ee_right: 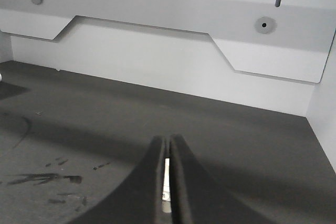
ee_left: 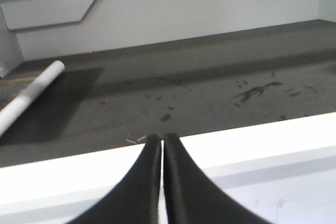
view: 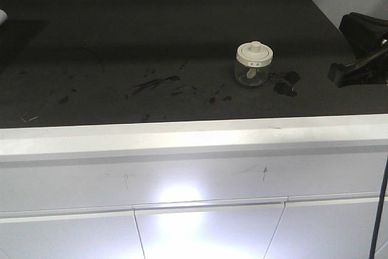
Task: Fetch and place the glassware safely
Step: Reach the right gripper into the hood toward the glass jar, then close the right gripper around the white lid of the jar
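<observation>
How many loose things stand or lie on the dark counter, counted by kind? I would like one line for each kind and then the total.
Glass jar with lid: 1
White tube: 1
Total: 2

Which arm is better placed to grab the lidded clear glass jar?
Right. The right claw is near the small clear glass jar with off-white lid; the left claw sees no jar.
</observation>
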